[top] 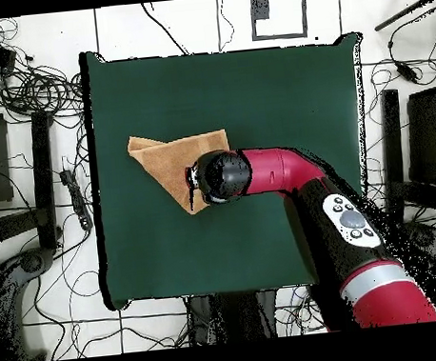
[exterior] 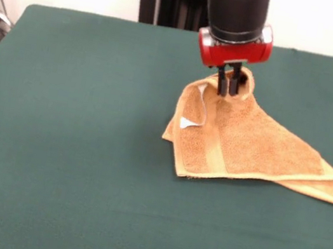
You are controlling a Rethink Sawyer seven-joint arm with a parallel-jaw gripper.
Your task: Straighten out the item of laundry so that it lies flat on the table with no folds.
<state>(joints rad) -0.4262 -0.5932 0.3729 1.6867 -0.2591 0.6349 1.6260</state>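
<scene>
Around the table, on a pale tiled floor (top: 244,18) with dark grout lines, many thin black cables (top: 31,86) lie tangled beside two opposite sides of it, and dark black stands (top: 405,151) are beside the same two sides.

Towel (exterior: 258,150): golden-orange terry, paler smooth woven band (exterior: 214,151) across one end, paler hems, small white tag (exterior: 186,123).
Table (exterior: 72,146): plain dark green cloth, no pattern.
Arm (top: 288,170): red shell with black sections.
Gripper (exterior: 229,84): red body, black fingers (exterior: 223,82).
</scene>
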